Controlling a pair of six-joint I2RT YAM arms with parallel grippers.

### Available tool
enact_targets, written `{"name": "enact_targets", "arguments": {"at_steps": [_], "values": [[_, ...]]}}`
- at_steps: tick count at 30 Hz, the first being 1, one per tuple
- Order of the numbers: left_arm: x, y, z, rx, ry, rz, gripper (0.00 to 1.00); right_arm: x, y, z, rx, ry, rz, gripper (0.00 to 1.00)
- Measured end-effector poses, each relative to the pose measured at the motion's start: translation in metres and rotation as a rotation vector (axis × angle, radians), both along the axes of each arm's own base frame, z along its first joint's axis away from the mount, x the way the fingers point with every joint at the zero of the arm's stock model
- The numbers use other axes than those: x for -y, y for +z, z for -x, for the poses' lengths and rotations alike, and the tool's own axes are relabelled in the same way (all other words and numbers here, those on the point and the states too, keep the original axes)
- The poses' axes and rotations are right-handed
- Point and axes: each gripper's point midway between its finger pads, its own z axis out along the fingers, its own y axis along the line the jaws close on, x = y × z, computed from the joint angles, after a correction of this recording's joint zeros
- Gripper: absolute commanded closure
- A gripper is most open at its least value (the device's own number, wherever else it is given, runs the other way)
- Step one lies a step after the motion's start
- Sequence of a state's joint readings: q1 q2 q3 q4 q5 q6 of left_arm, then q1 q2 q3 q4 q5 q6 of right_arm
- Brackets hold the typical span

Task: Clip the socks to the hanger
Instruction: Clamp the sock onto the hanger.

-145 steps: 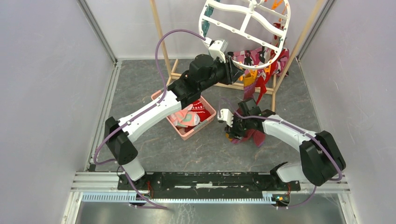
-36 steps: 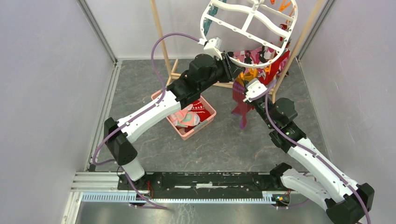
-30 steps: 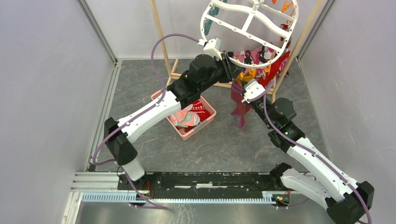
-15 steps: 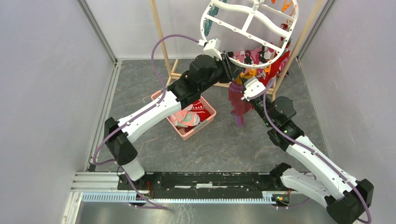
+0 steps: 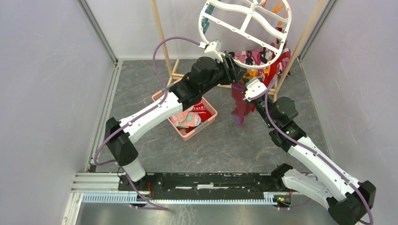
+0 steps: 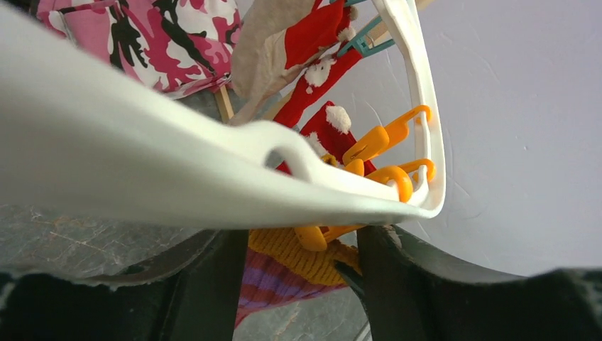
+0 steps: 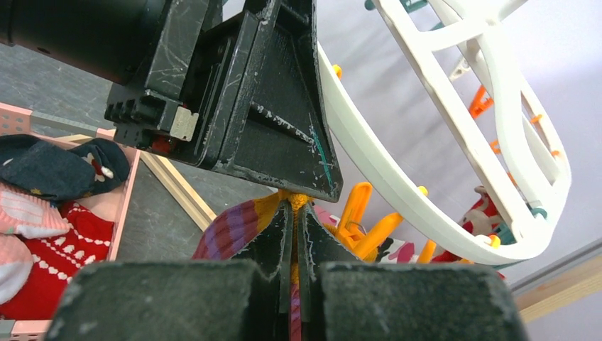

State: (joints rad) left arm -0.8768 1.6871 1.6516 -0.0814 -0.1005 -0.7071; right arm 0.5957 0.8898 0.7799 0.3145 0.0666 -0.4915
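Grey wall (image 6: 511, 106); orange peg (image 6: 312, 236) over sock (image 6: 284, 273), left-wrist view

You see the white hanger (image 6: 142, 163) rim right across. Just under it sit orange pegs (image 6: 387, 138) and a purple striped sock (image 6: 284, 259) with a yellow cuff, between the spread fingers of your left gripper (image 6: 299, 241). Behind the hanger hang red socks (image 6: 319, 32).

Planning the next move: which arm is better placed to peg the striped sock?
Left: the right end effector grips the striped sock just under the orange peg; the left end effector brackets that peg.
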Motion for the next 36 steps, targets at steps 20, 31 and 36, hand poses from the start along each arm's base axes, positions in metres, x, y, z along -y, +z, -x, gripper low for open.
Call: {"name": "enact_targets", "arguments": {"at_steps": [20,31,36], "values": [[-0.046,-0.002,0.036,0.023,0.007,0.005,0.12,0.01,-0.008,0.018,-0.052,0.011,0.062,0.43],[-0.089,-0.022,0.092,0.141,-0.122,-0.052,0.0,0.035,-0.044,0.036,-0.238,0.099,0.123,0.02],[-0.12,-0.02,0.109,0.23,-0.118,-0.1,0.0,0.071,-0.058,0.042,-0.352,-0.007,0.031,0.02]]}}
